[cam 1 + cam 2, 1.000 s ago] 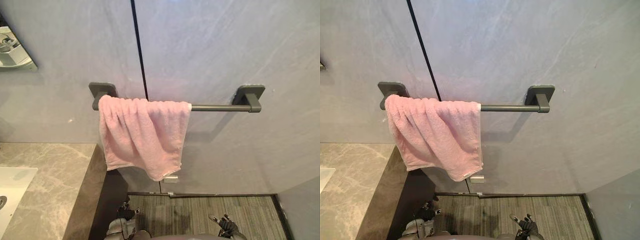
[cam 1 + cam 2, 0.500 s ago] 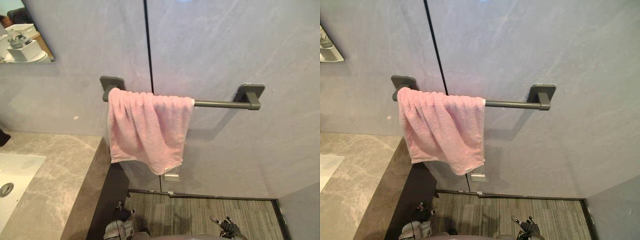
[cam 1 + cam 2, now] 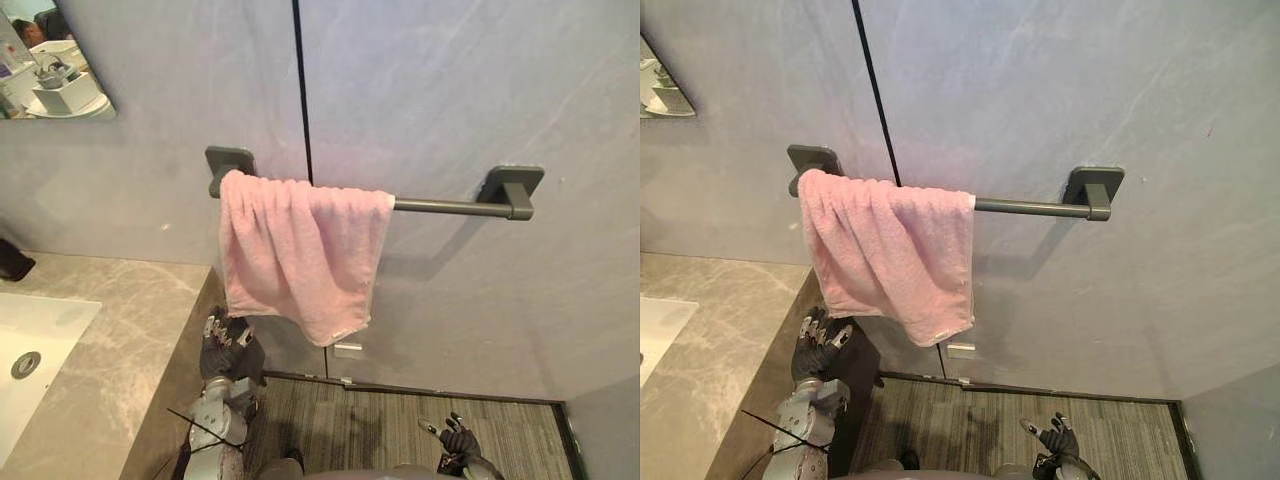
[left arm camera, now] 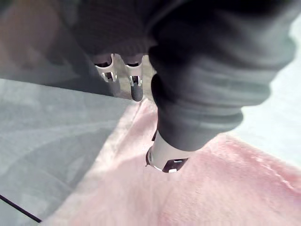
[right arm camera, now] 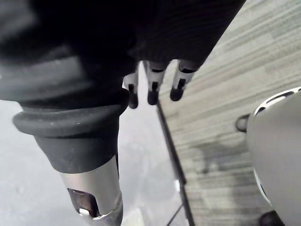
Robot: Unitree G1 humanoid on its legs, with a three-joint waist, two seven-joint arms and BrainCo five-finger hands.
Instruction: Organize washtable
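— What is the left hand [image 3: 228, 348] doing?
— It is raised, fingers straight and loosely spread, holding nothing.
— What is nearest to it?
— Just above its fingertips is the lower edge of the pink towel [image 3: 300, 250]. I cannot tell whether they touch. Higher up, the towel drapes over the bar [image 3: 450, 207], bunched at its left end. The counter [image 3: 120, 320] edge is just left of the hand, with the sink [image 3: 45, 335] further out.
— And the right hand [image 3: 457, 440]?
— It is low over the floor [image 3: 380, 425], well to the right, fingers relaxed and apart, empty.
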